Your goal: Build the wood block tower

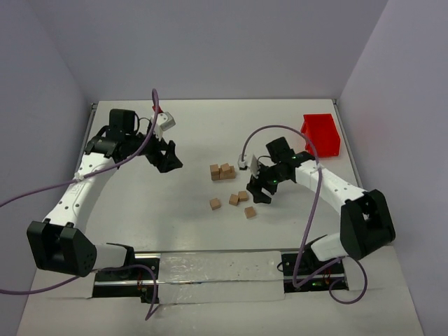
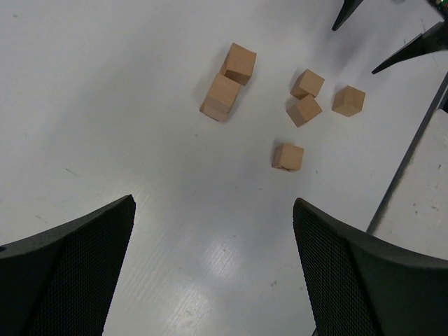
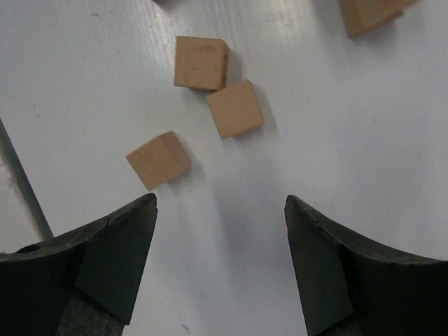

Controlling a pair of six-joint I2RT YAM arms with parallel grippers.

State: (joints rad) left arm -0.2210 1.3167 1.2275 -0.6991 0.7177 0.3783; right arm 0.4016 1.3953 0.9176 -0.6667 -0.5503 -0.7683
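Top view: small light-tan wooden cubes (image 1: 234, 199) sit mid white tabletop (image 1: 140, 224). There's a tight clump (image 1: 222, 171) as tower start, plus four loose ones just nearer the bases; can't count clump layers from here. Left tool (image 1: 166, 157) has jaws apart, empty, well left of the clump. Right tool (image 1: 260, 190) is low, just beside the loose cubes, jaws apart w/ nothing between. Red plastic bin (image 1: 322, 134) at far right. Cubes prob. light, rigid, smooth-faced and easy to nudge or tip, so pinch two opposite flat faces square-on, not across corners. Left wrist view: fingers (image 2: 70, 273) wide apart, clump (image 2: 224, 94) and four loose cubes ahead; whether clump cubes are stacked or side by side is unclear. Right wrist view: fingers (image 3: 105, 259) apart, three loose cubes ahead, two touching or nearly so at a corner, none between the jaws yet. More tan wood (image 3: 371, 14) is cut off at the top edge.
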